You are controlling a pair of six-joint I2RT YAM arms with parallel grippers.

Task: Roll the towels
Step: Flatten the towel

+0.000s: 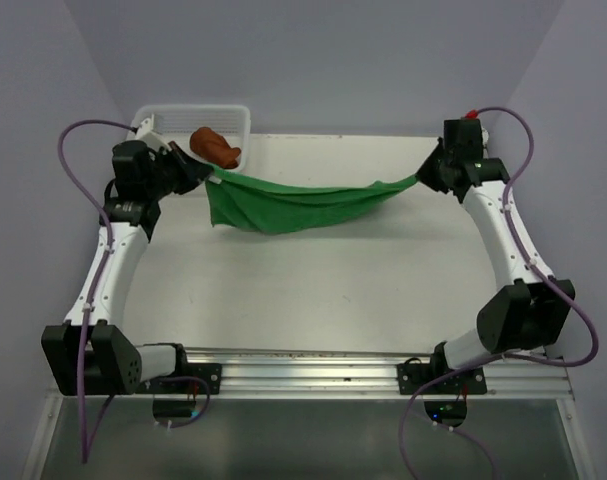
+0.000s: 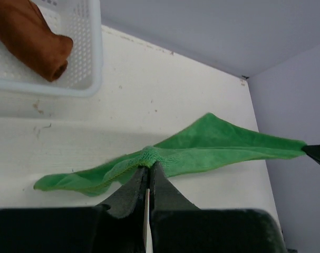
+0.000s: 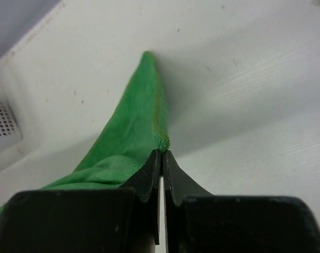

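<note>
The bright green towel [image 1: 293,205] hangs stretched between my two grippers above the far half of the table, sagging in the middle. My left gripper [image 1: 211,175] is shut on its left corner; in the left wrist view [image 2: 149,164] the green towel [image 2: 217,145] bunches at the tips. My right gripper [image 1: 419,178] is shut on the right corner, and in the right wrist view [image 3: 163,152] the green towel [image 3: 133,132] runs away from the tips. The rust-brown towel [image 1: 215,146], rolled up, lies in the white mesh basket [image 1: 238,112]; it also shows in the left wrist view [image 2: 30,37].
The basket stands at the table's far left corner, its rim [image 2: 95,52] close behind my left gripper. Purple walls close in the back and sides. An aluminium rail [image 1: 303,360] runs along the near edge between the arm bases.
</note>
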